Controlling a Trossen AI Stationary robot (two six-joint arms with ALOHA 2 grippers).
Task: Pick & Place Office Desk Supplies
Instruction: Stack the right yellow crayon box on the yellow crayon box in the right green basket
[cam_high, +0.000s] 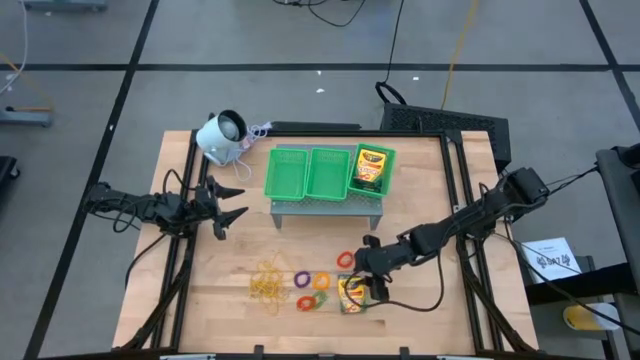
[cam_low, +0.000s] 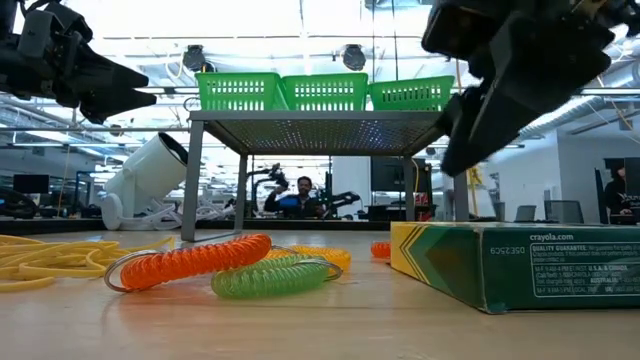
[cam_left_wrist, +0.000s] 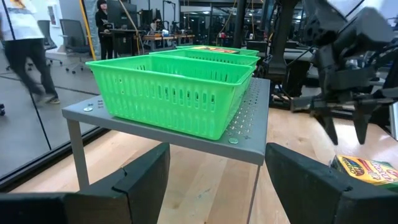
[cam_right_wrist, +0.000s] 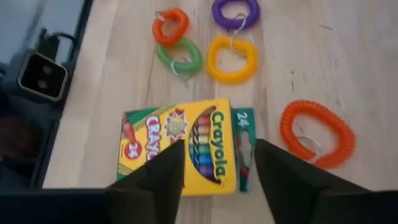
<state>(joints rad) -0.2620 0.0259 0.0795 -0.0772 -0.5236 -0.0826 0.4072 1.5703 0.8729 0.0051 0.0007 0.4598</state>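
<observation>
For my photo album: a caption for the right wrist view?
Open right gripper hovering above a crayon box among coil rings.

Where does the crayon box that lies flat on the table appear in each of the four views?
High: crayon box, near front edge, under right gripper.
Low: right foreground.
Left wrist: lower right corner.
Right wrist: centre, between the open fingers.
Shared landmark: green tray, absent only in right wrist view.

The crayon box (cam_right_wrist: 180, 146) reads "Crayola" and "24" on its face, "crayola.com" and "QUALITY GUARANTEE" on its side.
</observation>
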